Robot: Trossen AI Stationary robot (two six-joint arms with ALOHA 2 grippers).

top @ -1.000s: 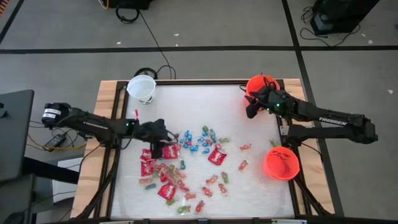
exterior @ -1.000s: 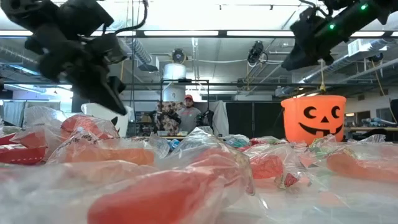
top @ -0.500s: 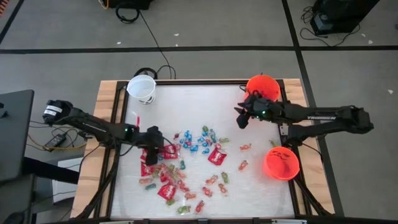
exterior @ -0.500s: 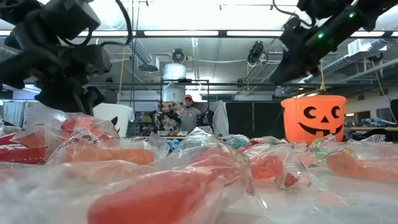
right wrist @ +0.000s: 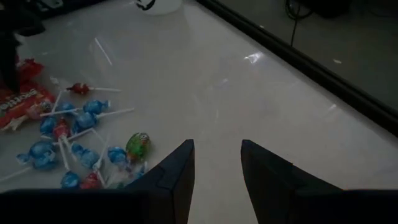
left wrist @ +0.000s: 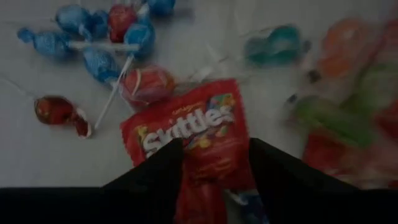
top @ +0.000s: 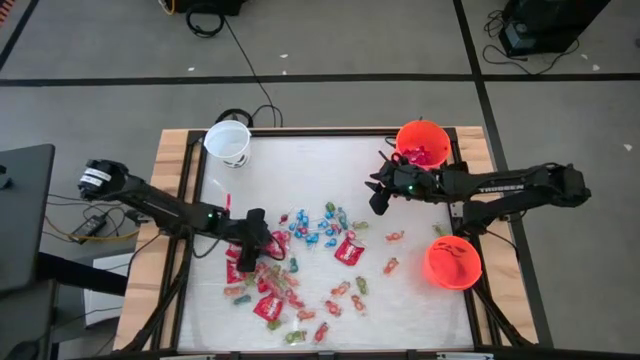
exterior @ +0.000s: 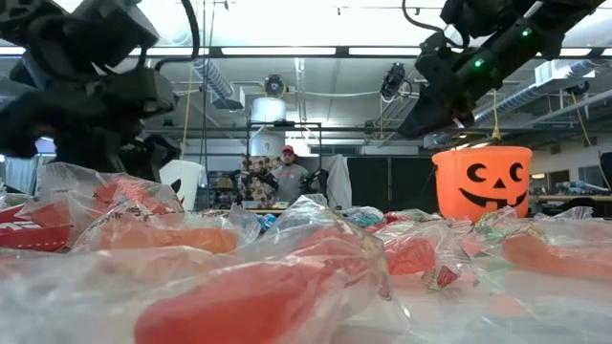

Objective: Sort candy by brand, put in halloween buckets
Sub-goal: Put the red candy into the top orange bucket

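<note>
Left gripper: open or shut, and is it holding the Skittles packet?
Open. The left gripper has its fingers spread over the Skittles packet, which lies flat on the table, not held.

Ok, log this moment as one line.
left hand: open over Skittles packet | right hand: open, empty, above bare table | orange bucket: candy inside

blurred: near candy [exterior: 239,296] | cut off: white bucket [right wrist: 158,5]

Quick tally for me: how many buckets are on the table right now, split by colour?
Orange buckets: 2, one at the far right corner and one at the right edge
White bucket: 1, at the far left corner
Total: 3
</note>
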